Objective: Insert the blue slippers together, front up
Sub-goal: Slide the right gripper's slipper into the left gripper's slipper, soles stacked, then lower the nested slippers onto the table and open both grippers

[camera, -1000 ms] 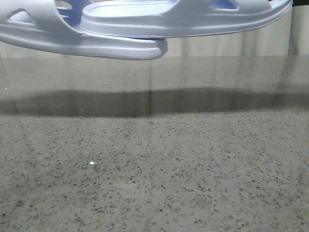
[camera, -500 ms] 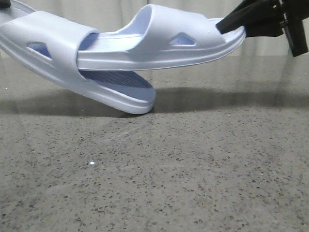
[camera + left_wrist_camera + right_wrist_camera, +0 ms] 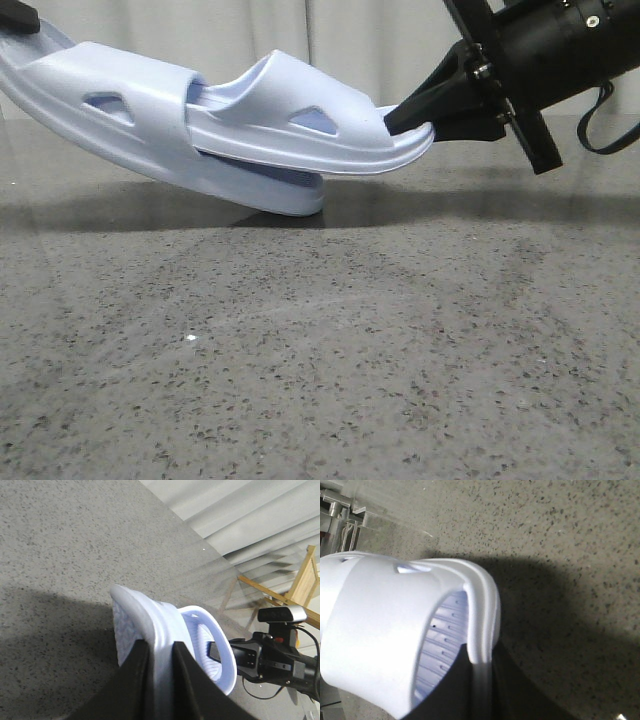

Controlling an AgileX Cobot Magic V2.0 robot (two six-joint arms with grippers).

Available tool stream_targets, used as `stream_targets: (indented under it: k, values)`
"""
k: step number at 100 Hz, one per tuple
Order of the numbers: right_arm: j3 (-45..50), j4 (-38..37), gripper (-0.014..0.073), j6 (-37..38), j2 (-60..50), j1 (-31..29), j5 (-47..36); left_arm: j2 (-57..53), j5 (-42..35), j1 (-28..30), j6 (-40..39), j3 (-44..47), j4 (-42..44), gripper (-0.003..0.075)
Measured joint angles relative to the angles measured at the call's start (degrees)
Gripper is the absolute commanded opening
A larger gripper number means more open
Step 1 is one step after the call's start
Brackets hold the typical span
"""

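Note:
Two blue slippers are held low over the table. The left slipper (image 3: pixel 130 120) tilts down to the right, and its heel end rests on or just above the table. The right slipper (image 3: pixel 300 130) lies with its heel pushed under the left one's strap. My right gripper (image 3: pixel 410 118) is shut on the right slipper's front rim, which also shows in the right wrist view (image 3: pixel 481 652). My left gripper (image 3: pixel 161 647) is shut on the left slipper's sole edge (image 3: pixel 162 630). In the front view only a black tip (image 3: pixel 15 14) of it shows at the top left.
The table (image 3: pixel 320 360) is speckled grey stone with a small white speck (image 3: pixel 190 339) near the front. A pale curtain (image 3: pixel 350 40) hangs behind. A wooden frame (image 3: pixel 300 585) and a camera on a stand (image 3: pixel 282 614) stand beyond the table.
Both slippers have come down from the top of the view toward the table. The right slipper has slid further left under the left slipper's strap, and the right arm followed.

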Motion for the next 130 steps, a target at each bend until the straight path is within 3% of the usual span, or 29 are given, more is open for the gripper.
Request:
stream_targets:
  k: [16, 31, 41, 58, 72, 87, 103, 130]
  values:
    - [0.00, 0.51, -0.0071, -0.50, 0.00, 0.13, -0.03, 0.61, -0.86, 0.00, 0.00, 0.00, 0.11, 0.0015]
    - [0.00, -0.14, 0.0033, -0.55, 0.00, -1.17, 2.43, 0.61, -1.22, -0.08, 0.82, 0.00, 0.47, 0.0015]
    - [0.00, -0.61, 0.0094, -0.64, 0.00, -3.91, 7.65, 0.73, -1.67, -0.35, 0.94, 0.00, 1.49, 0.0015]
    - [0.00, -0.64, 0.0102, -0.92, -0.10, -10.23, 16.10, 0.97, -2.28, -1.36, 1.05, 0.00, 2.39, 0.0015]
    - [0.00, -1.98, 0.0116, -1.05, -1.68, -14.90, 17.71, 0.97, -3.96, -1.83, 1.05, 0.00, 2.69, 0.0015]
    - [0.00, -3.19, 0.0214, -1.09, -3.75, -18.84, 17.59, 1.08, -6.95, -1.83, 1.27, 0.14, 3.65, 0.0015]
    - [0.00, -3.62, 0.0212, -1.21, -5.24, -20.50, 17.59, 2.36, -7.85, -1.83, 3.05, 0.14, 3.37, 0.0015]
    - [0.00, -3.75, 0.0212, -1.21, -5.62, -20.76, 17.70, 5.60, -9.13, -1.83, 13.95, 0.14, 1.85, 0.0017]
